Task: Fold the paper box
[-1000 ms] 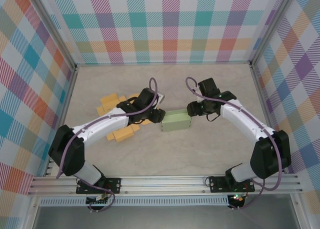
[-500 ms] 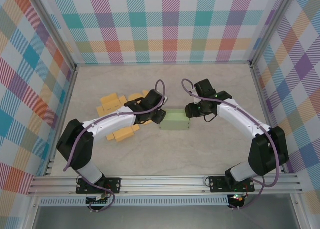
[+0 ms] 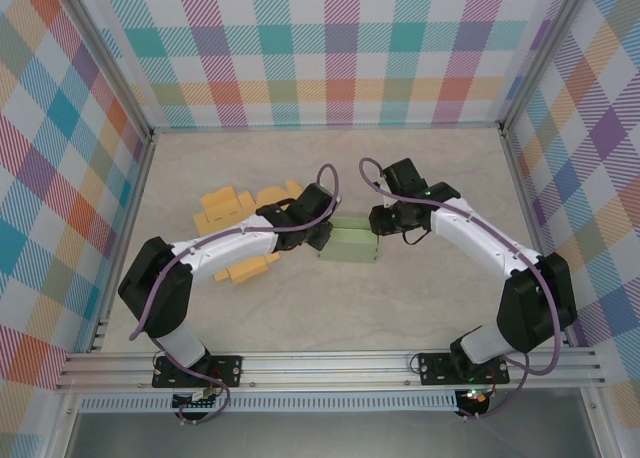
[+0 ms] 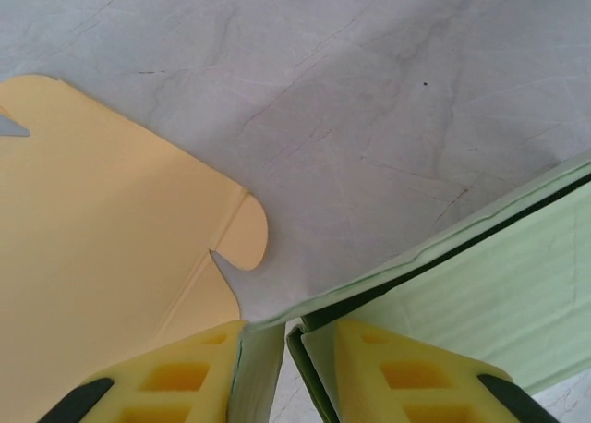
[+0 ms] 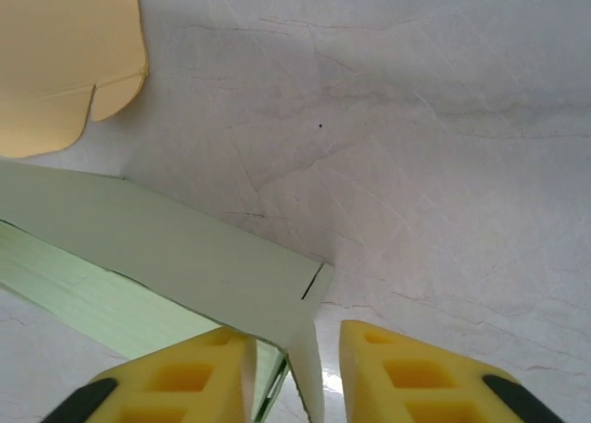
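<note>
Left gripper [image 4: 282, 368]: part open around green paper box [image 3: 349, 243] end flap
Right gripper [image 5: 295, 372]: narrowed around opposite flap
Beside: yellow cardboard blanks [image 3: 225, 213]

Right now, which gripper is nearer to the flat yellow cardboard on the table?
Left. The left gripper is part open around the green box's left end, right beside the yellow cardboard. The right gripper is part open around the box's far right end.

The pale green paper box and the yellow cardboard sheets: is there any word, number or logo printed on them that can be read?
None: the pale green paper box and the flat yellow cardboard sheets show plain, unprinted surfaces in all three views.
</note>
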